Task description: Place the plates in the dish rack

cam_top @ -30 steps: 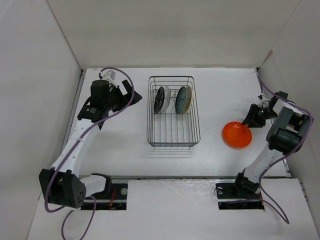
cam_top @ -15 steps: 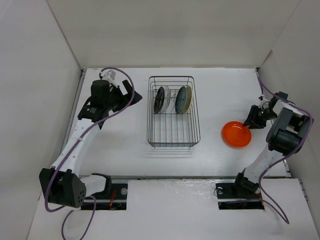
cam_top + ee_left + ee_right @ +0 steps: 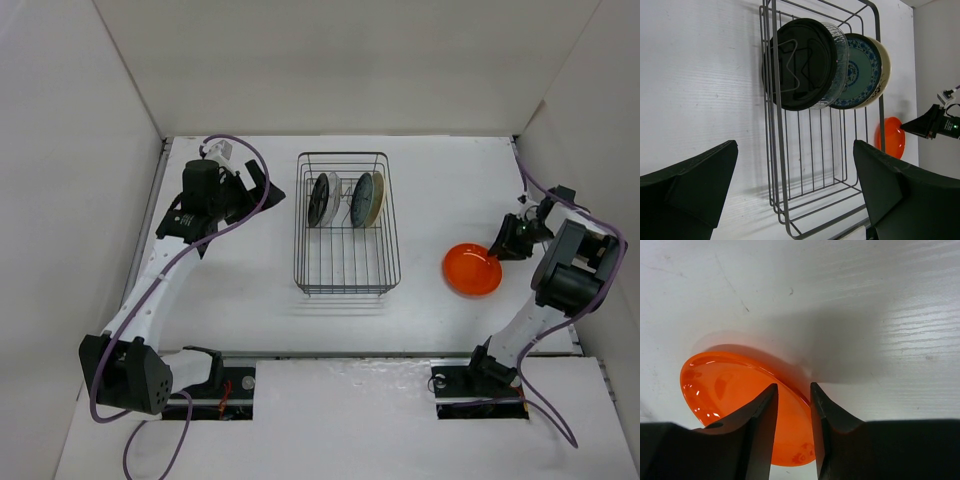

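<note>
The orange plate [image 3: 473, 270] [image 3: 740, 390] lies flat on the table right of the dish rack [image 3: 300, 230] [image 3: 775, 150]. My right gripper [image 3: 498, 250] [image 3: 792, 386] straddles its right rim, one finger over the inside and one outside, the jaws narrowed but still open with a gap around the rim. In the rack stand the black plate [image 3: 800, 65], the clear glass plate [image 3: 842, 55], the teal patterned plate [image 3: 860, 70] and the cream plate [image 3: 885, 65], all upright at its far end. My left gripper [image 3: 262, 185] [image 3: 795, 145] hangs wide open and empty left of the rack.
White walls close in the table on the left, back and right; the right wall is close behind my right arm. The near half of the rack holds only bare wires. A raised white ledge runs along the near edge by the arm bases.
My right gripper's jaws have narrowed around the orange plate's rim and shifted slightly toward the near edge. The plate stays on the table. The left arm has not moved.
</note>
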Motion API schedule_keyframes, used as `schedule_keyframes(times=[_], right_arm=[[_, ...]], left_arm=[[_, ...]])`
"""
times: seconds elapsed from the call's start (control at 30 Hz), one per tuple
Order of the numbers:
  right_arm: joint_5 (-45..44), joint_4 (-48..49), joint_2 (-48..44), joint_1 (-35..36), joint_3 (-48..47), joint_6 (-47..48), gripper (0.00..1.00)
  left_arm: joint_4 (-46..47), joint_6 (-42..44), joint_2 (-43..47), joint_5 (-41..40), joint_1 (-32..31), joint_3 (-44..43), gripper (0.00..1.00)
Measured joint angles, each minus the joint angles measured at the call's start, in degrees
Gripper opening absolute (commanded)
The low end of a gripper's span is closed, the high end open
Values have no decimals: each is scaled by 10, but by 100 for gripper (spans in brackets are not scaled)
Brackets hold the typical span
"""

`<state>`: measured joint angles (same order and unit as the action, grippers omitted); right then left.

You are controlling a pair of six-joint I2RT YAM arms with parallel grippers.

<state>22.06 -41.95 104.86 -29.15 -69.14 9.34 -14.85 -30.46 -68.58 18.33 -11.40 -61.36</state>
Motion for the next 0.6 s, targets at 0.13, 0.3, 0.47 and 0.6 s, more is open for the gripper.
schedule_keyframes(times=[0.13, 0.3, 0.47, 0.6], right_arm=[[-19, 0, 0, 4, 3, -5, 50], [-37, 0, 0, 8, 3, -6, 39], [-43, -2, 2, 8, 3, -8, 17], [-38, -2, 2, 8, 2, -12, 8]], left_arm=[[0, 0, 0, 1, 0, 0, 100], [0, 0, 0, 2, 0, 0, 100], [0, 0, 0, 2, 0, 0, 100], [0, 0, 0, 1, 0, 0, 100]])
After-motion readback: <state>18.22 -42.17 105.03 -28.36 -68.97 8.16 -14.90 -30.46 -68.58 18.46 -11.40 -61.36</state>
